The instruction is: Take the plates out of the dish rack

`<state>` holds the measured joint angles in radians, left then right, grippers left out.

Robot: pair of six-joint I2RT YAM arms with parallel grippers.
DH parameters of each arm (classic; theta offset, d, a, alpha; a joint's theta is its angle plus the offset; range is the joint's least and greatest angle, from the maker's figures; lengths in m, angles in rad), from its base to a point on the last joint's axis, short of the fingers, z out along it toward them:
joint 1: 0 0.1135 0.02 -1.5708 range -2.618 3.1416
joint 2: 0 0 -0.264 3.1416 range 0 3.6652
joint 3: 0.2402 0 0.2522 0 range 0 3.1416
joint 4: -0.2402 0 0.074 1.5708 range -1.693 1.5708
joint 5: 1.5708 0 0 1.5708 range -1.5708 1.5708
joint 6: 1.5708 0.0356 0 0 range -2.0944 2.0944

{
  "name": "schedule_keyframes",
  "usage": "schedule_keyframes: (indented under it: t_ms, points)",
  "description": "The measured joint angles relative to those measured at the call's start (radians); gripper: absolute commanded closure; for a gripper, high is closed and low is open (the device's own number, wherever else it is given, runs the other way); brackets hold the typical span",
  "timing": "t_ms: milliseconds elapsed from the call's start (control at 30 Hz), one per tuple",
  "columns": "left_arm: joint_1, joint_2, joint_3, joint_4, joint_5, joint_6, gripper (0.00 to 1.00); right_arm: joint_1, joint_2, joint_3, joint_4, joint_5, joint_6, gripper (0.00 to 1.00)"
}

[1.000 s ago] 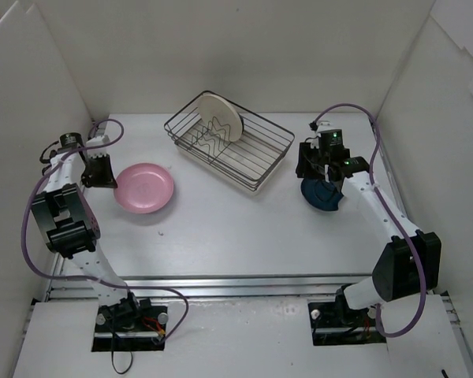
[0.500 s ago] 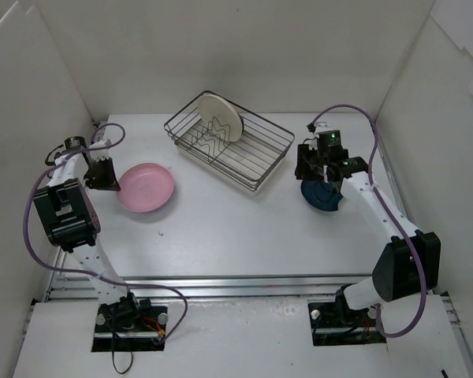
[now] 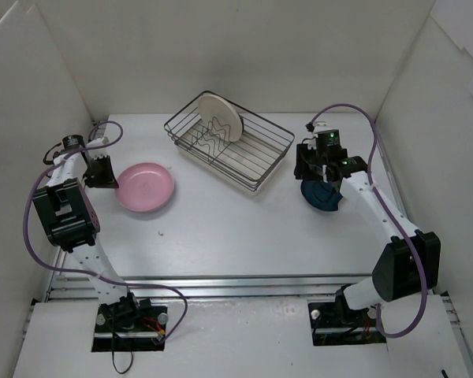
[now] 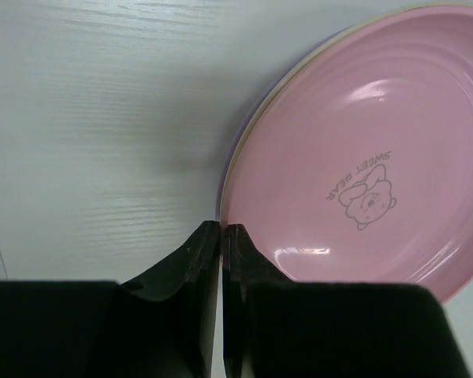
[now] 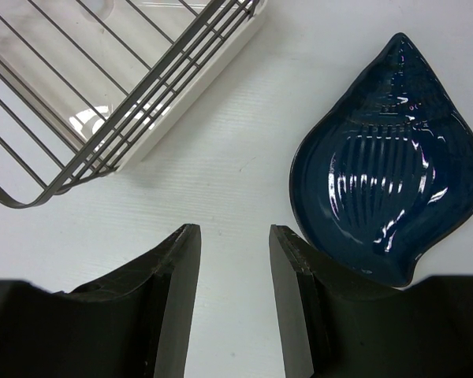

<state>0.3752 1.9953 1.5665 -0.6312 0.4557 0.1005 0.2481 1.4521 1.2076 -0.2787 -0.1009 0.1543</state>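
Observation:
A pink plate (image 3: 144, 187) lies flat on the table at the left. In the left wrist view the pink plate (image 4: 363, 157) sits on top of a stack, with cream and lavender rims showing under its left edge. My left gripper (image 3: 108, 180) (image 4: 221, 227) is shut, its tips right at the pink plate's near rim. The dish rack (image 3: 229, 140) stands at the back with one cream plate (image 3: 220, 118) upright in it. A dark blue wavy-rimmed plate (image 3: 322, 197) (image 5: 394, 173) lies on the table at the right. My right gripper (image 3: 315, 178) (image 5: 235, 232) is open and empty over bare table, between the rack's corner (image 5: 142, 102) and the blue plate.
White walls enclose the table on the left, back and right. A white drip tray (image 5: 193, 83) lies under the rack. The left arm's cable (image 3: 110, 134) loops by the left wall.
My left gripper has pushed slightly towards the pink plate and drawn back a little to the left. The right arm and the blue plate have stayed still.

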Motion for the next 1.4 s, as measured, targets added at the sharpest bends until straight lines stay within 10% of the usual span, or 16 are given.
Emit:
schedule_keyframes:
  t_ms: [233, 500, 667, 733, 867, 1133, 1400]
  points:
    - [0.0, 0.0, 0.002, -0.013, 0.02, 0.006, 0.52, 0.002, 0.003, 0.01, -0.005, 0.0, -0.003, 0.57]
    - [0.0, 0.0, 0.061, -0.056, 0.021, 0.004, 0.5, 0.008, 0.008, 0.081, -0.063, 0.005, -0.013, 0.52]
    - [0.0, -0.04, 0.183, -0.072, 0.014, 0.0, 0.5, 0.05, 0.052, 0.285, -0.104, 0.01, -0.016, 0.86]
    - [-0.003, -0.079, 0.212, -0.076, 0.01, 0.0, 0.51, 0.079, 0.103, 0.416, -0.114, 0.01, -0.015, 0.57]
    - [-0.024, -0.149, 0.271, -0.103, -0.013, 0.022, 0.51, 0.135, 0.286, 0.712, -0.105, 0.019, -0.026, 0.35]
    - [-0.056, -0.224, 0.174, -0.14, -0.028, 0.046, 0.51, 0.237, 0.715, 1.14, -0.09, 0.019, -0.097, 0.33]
    - [-0.053, -0.225, 0.11, -0.164, -0.027, 0.045, 0.51, 0.264, 0.88, 1.16, -0.017, 0.079, -0.13, 0.41]
